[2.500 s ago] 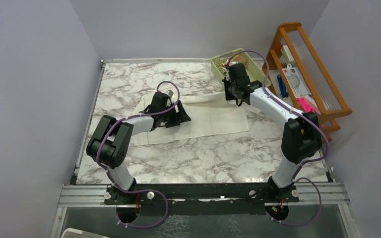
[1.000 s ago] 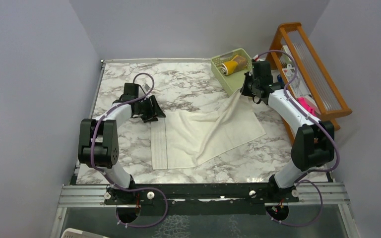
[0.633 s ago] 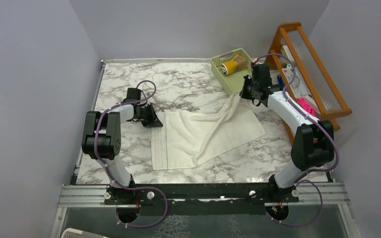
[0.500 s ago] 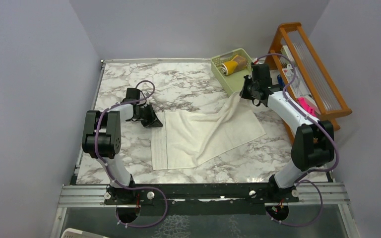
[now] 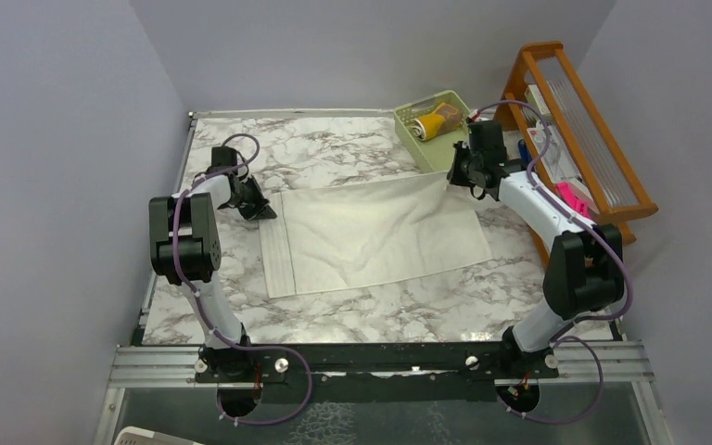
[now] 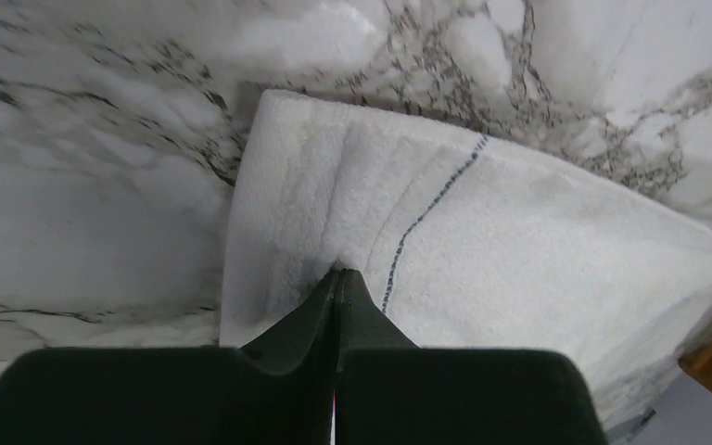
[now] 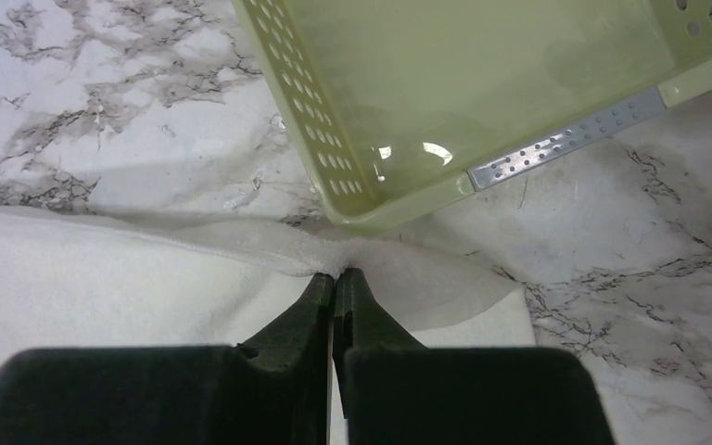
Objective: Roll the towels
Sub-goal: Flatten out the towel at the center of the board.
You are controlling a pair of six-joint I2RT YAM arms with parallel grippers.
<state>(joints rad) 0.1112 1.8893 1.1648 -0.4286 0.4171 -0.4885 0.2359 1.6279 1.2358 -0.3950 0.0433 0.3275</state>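
A cream-white towel (image 5: 371,236) lies spread nearly flat on the marble table, with a few soft wrinkles. My left gripper (image 5: 260,209) is shut on its far left corner; in the left wrist view the closed tips (image 6: 338,272) pinch the towel (image 6: 538,241) beside a thin dark stitched line. My right gripper (image 5: 454,177) is shut on the far right corner, the tips (image 7: 337,273) pinching the towel's hem (image 7: 102,278), which is lifted slightly. A mustard-yellow towel roll (image 5: 438,120) and a tan-brown one (image 5: 417,126) lie in the basket.
The pale green basket (image 5: 411,141) stands at the back right, its near corner (image 7: 399,209) just beyond my right fingertips. A wooden rack (image 5: 603,158) with small items stands off the table's right edge. Walls close in on the left and the back.
My left gripper shut on the towel's left corner and pulled it left and back. The diagonal fold opened and the towel now lies spread. The right gripper held its corner almost still.
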